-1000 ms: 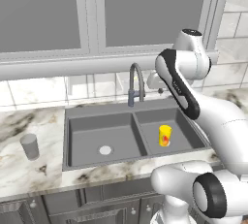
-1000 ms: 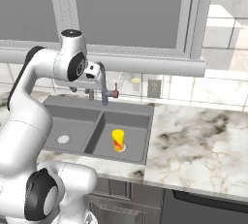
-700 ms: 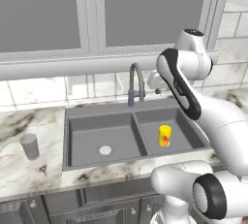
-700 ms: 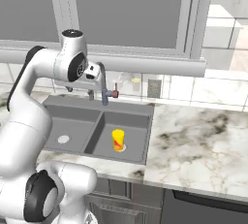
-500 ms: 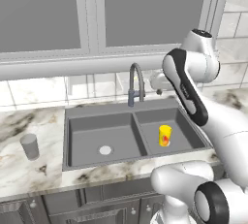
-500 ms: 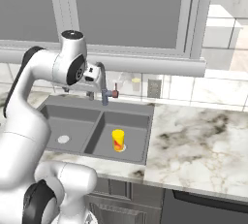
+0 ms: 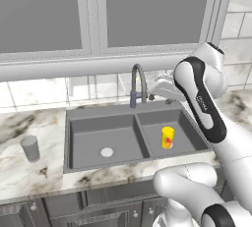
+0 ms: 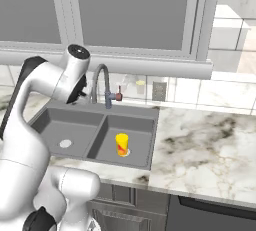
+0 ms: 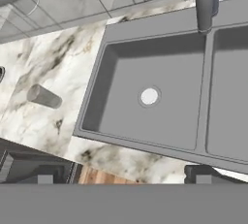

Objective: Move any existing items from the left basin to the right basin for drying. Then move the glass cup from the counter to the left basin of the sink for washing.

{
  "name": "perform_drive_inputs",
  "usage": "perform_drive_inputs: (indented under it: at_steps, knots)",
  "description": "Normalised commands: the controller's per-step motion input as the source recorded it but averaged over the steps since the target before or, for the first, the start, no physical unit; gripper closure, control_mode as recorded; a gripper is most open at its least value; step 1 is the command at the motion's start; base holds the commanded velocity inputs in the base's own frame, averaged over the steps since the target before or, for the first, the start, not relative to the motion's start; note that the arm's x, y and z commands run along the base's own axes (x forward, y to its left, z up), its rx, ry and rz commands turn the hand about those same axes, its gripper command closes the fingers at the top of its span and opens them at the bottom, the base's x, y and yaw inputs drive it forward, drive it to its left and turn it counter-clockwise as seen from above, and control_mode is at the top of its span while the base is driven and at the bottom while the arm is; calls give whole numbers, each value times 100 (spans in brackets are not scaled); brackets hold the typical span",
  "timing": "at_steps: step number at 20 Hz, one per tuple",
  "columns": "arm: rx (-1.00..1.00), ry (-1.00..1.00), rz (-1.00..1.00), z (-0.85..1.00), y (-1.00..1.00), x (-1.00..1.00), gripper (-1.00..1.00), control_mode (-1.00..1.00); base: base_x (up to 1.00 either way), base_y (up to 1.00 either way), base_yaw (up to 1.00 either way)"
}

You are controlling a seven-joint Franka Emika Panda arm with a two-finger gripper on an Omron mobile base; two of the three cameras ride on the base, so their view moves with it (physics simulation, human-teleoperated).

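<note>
First part looked done: the left basin (image 7: 106, 137) held nothing but its pale drain disc (image 9: 148, 96), and the yellow container with a red mark (image 7: 168, 137) stood upright in the right basin (image 7: 179, 132). Second part not started: the glass cup (image 7: 30, 148) stood on the counter (image 7: 24, 172) left of the sink (image 8: 45, 117), well apart from the arm. The gripper (image 9: 123, 179) was up over the sink, jaws wide apart and holding nothing. Left to do: reach the cup, grasp it, set it in the left basin.
</note>
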Motion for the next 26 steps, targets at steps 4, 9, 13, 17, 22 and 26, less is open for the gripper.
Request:
perform_drive_inputs:
  at_steps: [4,9,13,17,22,26]
  knots:
    - [8,21,0,-2,100,0,-100,-100,0,0,0]
    - [0,37,0,0,100,18,-100,-100,0,0,0]
    - [0,50,0,-5,100,41,-100,-100,0,0,0]
    - [0,43,0,-31,100,20,-100,-100,0,0,0]
    - [0,25,-1,-48,100,0,-100,-100,0,0,0]
    - [-5,13,-12,-53,95,0,-100,-100,0,0,0]
